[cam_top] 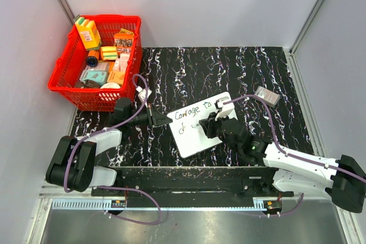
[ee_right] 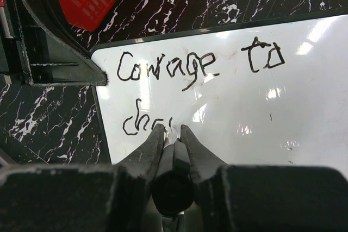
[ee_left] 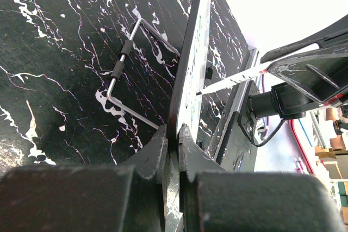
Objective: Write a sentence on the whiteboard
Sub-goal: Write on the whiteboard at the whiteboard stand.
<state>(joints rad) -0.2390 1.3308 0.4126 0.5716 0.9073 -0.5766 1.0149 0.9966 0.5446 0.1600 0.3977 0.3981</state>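
The whiteboard (cam_top: pixel 197 130) lies tilted on the black marble table, its left edge pinched by my shut left gripper (cam_top: pixel 166 120). In the left wrist view the board (ee_left: pixel 197 52) runs edge-on between my jaws (ee_left: pixel 173 134). The sentence (ee_right: pixel 168 69) reads "Courage to" on the first line and "cha" on the second (ee_right: pixel 142 123). My right gripper (ee_right: pixel 173 130) is shut on a marker (ee_right: pixel 173 180) with its tip on the board just right of "cha". The marker (ee_left: pixel 234 80) also shows in the left wrist view, touching the board.
A red basket (cam_top: pixel 97 61) full of grocery items stands at the back left. A small grey packet (cam_top: pixel 267 95) lies at the back right. A wire stand (ee_left: pixel 128 74) sits behind the board. Grey walls enclose the table.
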